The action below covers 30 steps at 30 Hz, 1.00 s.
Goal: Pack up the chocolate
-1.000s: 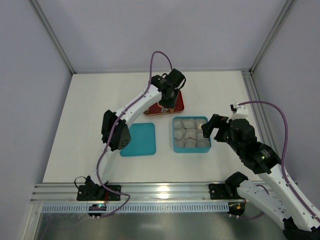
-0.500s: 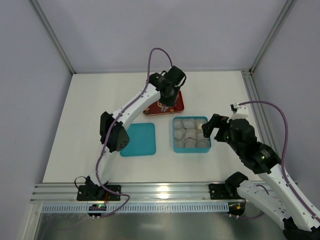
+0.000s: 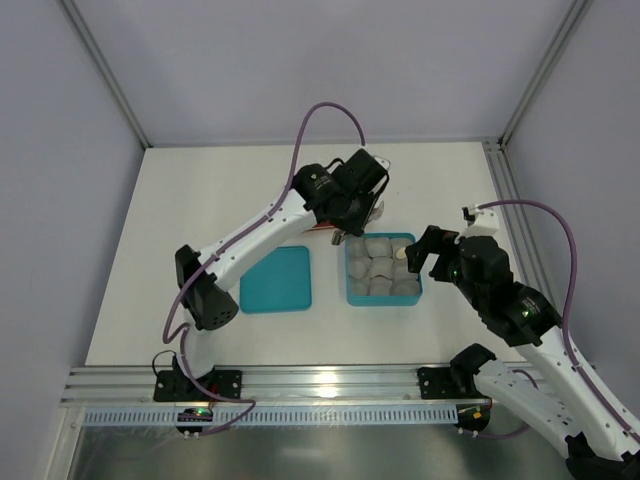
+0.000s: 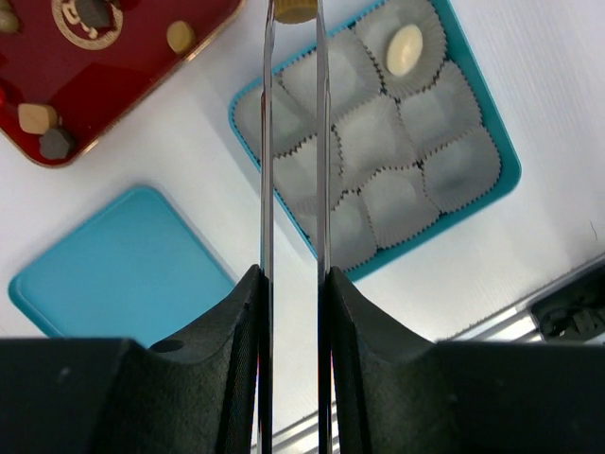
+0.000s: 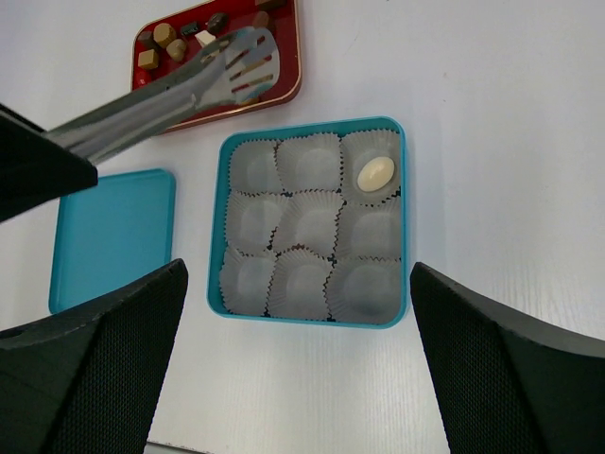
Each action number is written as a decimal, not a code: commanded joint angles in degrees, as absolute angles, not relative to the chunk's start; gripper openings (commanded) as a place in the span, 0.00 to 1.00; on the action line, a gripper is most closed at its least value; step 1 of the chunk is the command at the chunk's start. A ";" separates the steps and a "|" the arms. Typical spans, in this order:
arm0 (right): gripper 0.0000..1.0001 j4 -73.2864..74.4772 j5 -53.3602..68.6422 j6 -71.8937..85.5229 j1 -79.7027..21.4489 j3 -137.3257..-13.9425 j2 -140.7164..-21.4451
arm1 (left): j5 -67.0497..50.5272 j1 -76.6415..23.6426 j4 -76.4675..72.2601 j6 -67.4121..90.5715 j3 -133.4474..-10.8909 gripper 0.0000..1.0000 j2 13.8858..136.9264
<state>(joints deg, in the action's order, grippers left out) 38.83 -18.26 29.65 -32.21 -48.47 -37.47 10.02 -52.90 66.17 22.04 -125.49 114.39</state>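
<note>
My left gripper (image 4: 293, 274) is shut on metal tongs (image 5: 189, 85). The tongs pinch a tan chocolate (image 4: 294, 8) at their tip, over the far left edge of the teal box (image 3: 383, 297). The box holds nine pale paper cups. One cream chocolate (image 5: 375, 173) lies in its far right cup. Several more chocolates (image 5: 165, 35) lie on the red tray (image 5: 284, 90) beyond the box. My right gripper (image 5: 301, 369) is open and empty, held above the box's right edge.
A teal lid (image 3: 277, 279) lies flat left of the box. The left arm (image 3: 260, 225) reaches across above the red tray. A metal rail (image 3: 300, 380) runs along the table's near edge.
My left gripper with the tongs has moved from over the red tray to the right and nearer, to the box's far left edge. The right arm has not moved.
</note>
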 commanded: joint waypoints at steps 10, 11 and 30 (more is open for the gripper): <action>1.00 37.27 -20.39 29.09 -32.52 -50.98 -37.09 | 9.67 -58.62 60.65 26.63 -112.94 0.26 108.28; 1.00 37.27 -20.30 29.18 -32.35 -50.98 -37.09 | 9.67 -58.88 60.64 26.63 -112.94 0.26 108.63; 1.00 37.71 -20.65 28.92 -32.43 -50.45 -36.65 | 10.11 -59.41 58.98 26.46 -113.47 0.33 113.38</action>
<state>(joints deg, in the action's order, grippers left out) 38.85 -19.11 29.63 -32.21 -48.64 -37.36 9.82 -58.92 61.36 25.76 -112.22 113.10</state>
